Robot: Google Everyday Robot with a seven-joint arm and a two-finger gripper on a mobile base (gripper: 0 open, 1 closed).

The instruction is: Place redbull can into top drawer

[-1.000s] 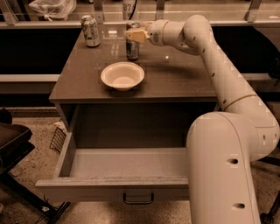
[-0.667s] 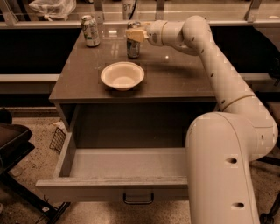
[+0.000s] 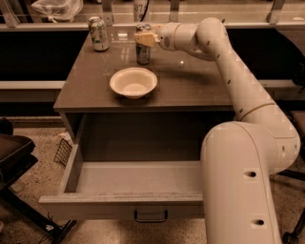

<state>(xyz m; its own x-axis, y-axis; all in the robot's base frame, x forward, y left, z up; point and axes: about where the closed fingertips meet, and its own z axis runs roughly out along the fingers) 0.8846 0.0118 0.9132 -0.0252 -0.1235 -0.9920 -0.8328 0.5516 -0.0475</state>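
Note:
The redbull can [image 3: 143, 53] stands upright on the grey cabinet's top [image 3: 190, 86], near its back edge and behind the bowl. My gripper [image 3: 144, 38] reaches in from the right and sits at the can's upper part. The can rests on the cabinet top. The top drawer [image 3: 138, 177] is pulled wide open below the cabinet top, and its inside is bare. Its front panel carries a small dark handle [image 3: 150, 217].
A white bowl [image 3: 133, 82] sits in front of the can. A pale whitish-green can [image 3: 98, 33] stands at the back left. A plastic bag [image 3: 57, 8] lies behind it. A dark chair [image 3: 14, 157] and a wire basket [image 3: 63, 151] are on the floor at left. My arm's base [image 3: 238, 186] covers the drawer's right end.
My gripper has shifted slightly left with the redbull can. The bowl and the drawer have not moved.

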